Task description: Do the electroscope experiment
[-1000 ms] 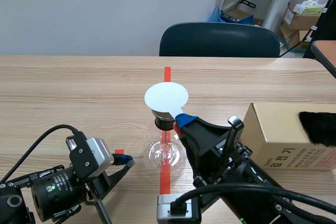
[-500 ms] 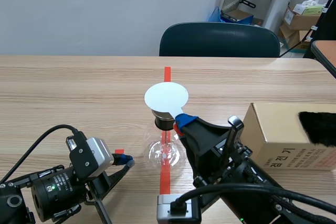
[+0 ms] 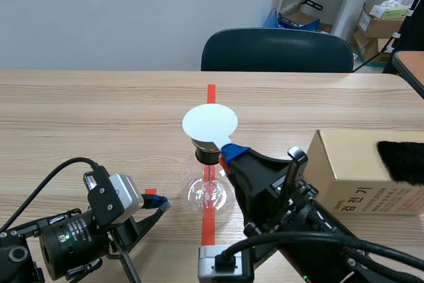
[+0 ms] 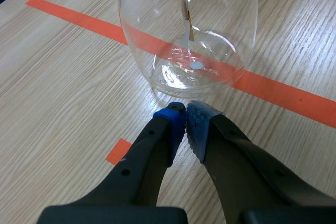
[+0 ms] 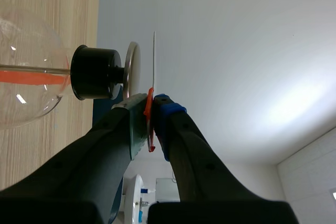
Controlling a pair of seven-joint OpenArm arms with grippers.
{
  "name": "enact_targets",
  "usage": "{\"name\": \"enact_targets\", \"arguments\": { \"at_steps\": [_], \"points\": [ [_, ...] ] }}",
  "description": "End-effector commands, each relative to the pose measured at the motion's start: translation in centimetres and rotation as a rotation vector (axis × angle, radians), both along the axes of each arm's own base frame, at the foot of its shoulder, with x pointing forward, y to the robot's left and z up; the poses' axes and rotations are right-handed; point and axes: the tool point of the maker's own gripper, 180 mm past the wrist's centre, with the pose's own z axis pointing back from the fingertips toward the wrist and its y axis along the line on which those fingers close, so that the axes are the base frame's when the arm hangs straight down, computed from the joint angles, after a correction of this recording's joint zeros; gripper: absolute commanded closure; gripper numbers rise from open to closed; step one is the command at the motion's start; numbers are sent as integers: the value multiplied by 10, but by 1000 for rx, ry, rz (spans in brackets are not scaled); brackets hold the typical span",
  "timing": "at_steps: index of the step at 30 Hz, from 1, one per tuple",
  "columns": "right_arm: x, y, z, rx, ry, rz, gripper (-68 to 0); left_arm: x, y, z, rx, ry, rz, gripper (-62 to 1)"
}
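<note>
Right gripper (image 5: pixel 152 104) clamped on the white disc (image 3: pixel 210 122); I'd hold it level, just off the electroscope (image 3: pixel 208 193) metal cap (image 5: pixel 132 72), watching the leaf (image 4: pixel 190 32); left gripper (image 4: pixel 185 121) pinched together, empty.

Both black arms (image 3: pixel 285 217) carry grey camera housings (image 3: pixel 122 193), thick black cables (image 3: pixel 50 175) and blue dotted pads (image 4: pixel 198 121).

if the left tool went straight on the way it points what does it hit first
Most likely the glass flask of the electroscope, which sits close ahead of the shut left tool.
</note>
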Motion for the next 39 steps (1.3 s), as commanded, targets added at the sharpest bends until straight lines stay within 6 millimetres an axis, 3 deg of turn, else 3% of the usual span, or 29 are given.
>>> {"name": "enact_targets", "arguments": {
  "at_steps": [1,39],
  "points": [
    [3,-2,6,-5,-28,1,-18,3,-5,8,-29,-20,0,-57],
    [6,-5,7,-3,-29,-22,-17,3,-5,8,-28,-20,1,-57]
  ]
}}
